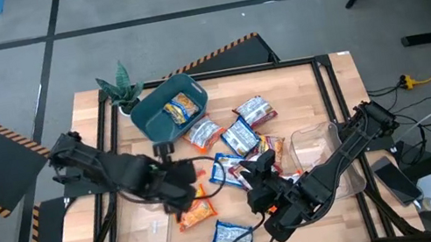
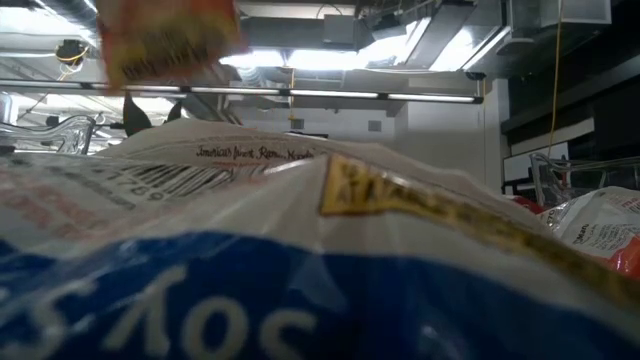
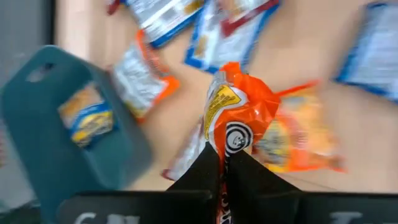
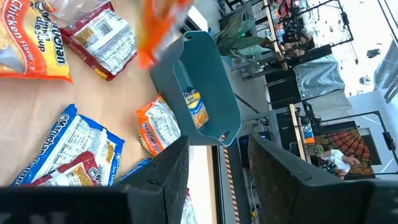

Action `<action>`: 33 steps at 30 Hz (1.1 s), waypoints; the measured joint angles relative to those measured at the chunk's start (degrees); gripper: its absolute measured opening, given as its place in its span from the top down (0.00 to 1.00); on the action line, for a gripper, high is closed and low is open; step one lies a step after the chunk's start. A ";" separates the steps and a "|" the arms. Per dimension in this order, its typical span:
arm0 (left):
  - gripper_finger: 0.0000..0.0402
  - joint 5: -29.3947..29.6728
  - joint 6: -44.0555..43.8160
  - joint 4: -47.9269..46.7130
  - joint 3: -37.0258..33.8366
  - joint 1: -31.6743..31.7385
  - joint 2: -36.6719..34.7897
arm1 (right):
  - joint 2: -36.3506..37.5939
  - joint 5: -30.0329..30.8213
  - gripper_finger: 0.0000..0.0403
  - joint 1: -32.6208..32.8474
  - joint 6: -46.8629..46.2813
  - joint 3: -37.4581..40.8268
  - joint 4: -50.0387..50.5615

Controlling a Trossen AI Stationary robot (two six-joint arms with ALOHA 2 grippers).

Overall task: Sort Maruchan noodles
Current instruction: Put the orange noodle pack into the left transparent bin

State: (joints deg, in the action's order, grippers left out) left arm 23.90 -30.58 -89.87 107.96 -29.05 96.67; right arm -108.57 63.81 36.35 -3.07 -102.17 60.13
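Holding an orange packet (image 3: 239, 118) pinched by its crimped end in my left claw (image 1: 181, 185), fingers closed on it so the packet sticks out ahead of them. In the high view that claw hangs over the table's middle-left, above another orange packet (image 1: 197, 214) lying flat on the wood. I judge the end-grip is there so the packet clears its neighbours and can be dropped cleanly.

My right claw (image 1: 261, 169) sits over the centre of the pile, fingers apart with nothing between them, plainly waiting or lining up on the next packet.

Around it: blue-white packets (image 1: 239, 137) and red-white packets (image 1: 255, 110) scattered mid-table, some overlapping; one blue packet (image 1: 229, 240) lies alone near the front edge. A clear tray (image 1: 141, 237) sits front-left, a second tray (image 1: 317, 144) right of centre; whether anything lies in them I cannot tell.

Farther back, the teal bin (image 1: 163, 118) lies tipped, its opening facing the pile, with one yellow-blue packet (image 1: 181, 106) in it. That suggests the bin takes the yellow-blue kind, so my held packet likely goes in the front-left tray. Sorting looks barely begun.

Beyond the bin, a small plant (image 1: 120, 88) at the back-left corner.

Low view: blocked by a packet right at the lens.
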 joint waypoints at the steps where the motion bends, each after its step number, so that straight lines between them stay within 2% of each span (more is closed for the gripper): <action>1: 0.99 -1.00 -1.05 -0.10 0.65 -0.52 -0.62 | 0.00 -0.03 0.62 0.01 -0.02 0.00 -0.02; 6: 0.99 -3.02 -6.66 -0.17 1.08 -3.19 -2.96 | 0.00 -0.43 0.62 0.01 -0.13 0.00 -0.05; 11: 0.99 -9.40 -10.02 -0.15 -0.75 -5.71 -4.66 | 0.00 -0.44 0.62 0.00 -0.13 0.00 -0.12; 15: 0.99 -11.54 -11.52 -0.12 -3.01 -7.61 -4.75 | 0.00 -0.44 0.62 -0.01 -0.33 0.00 -0.21; 20: 0.99 -15.94 -13.51 -0.15 -9.26 -9.49 -4.82 | 0.00 -0.44 0.62 0.00 -1.54 0.00 -0.21; 26: 0.99 -14.42 -16.11 -0.09 -18.06 -11.51 -7.67 | 0.00 -0.44 0.62 0.01 -1.61 0.00 -0.23; 33: 0.99 -12.62 -21.76 3.87 -30.09 -11.74 -16.86 | 0.00 -0.46 0.62 0.01 -1.60 0.00 -0.23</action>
State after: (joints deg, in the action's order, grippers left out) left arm 11.28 -52.34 -86.01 77.87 -40.80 79.81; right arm -108.57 63.35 36.36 -4.67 -102.17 59.90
